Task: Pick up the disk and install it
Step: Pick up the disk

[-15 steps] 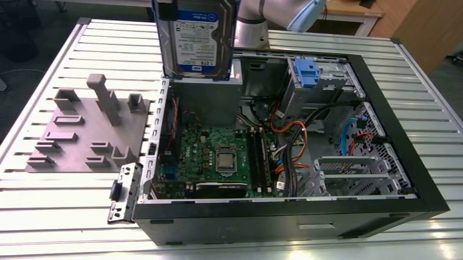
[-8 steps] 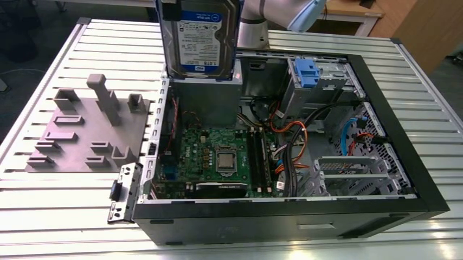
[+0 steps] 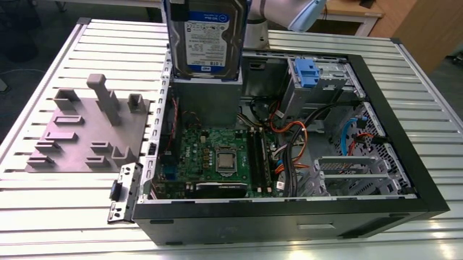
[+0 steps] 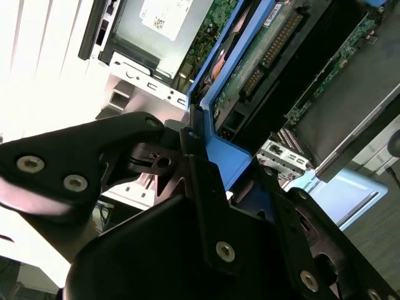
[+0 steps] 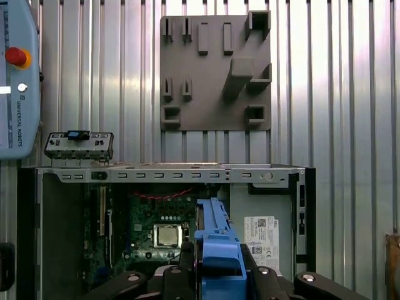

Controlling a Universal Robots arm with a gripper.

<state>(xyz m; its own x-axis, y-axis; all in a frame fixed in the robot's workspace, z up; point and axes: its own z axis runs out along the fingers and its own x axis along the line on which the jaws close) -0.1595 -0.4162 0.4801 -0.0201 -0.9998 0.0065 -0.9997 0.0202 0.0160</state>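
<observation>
The slatted table (image 3: 72,206) carries an open computer case (image 3: 289,222), with a grey fixture plate (image 3: 79,135) beside the case's edge on the exterior view's left. Inside the case, the power-supply box (image 3: 206,100) sits at the far wall. The disk (image 3: 206,38) hangs upright over that box, and whether its lower edge touches the box is hard to tell. The gripper (image 4: 215,169) is clamped on the disk's blue rail. There is open room above the motherboard (image 3: 217,154).

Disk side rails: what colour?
Blue. The disk rails show clearest in the second wrist view.
</observation>
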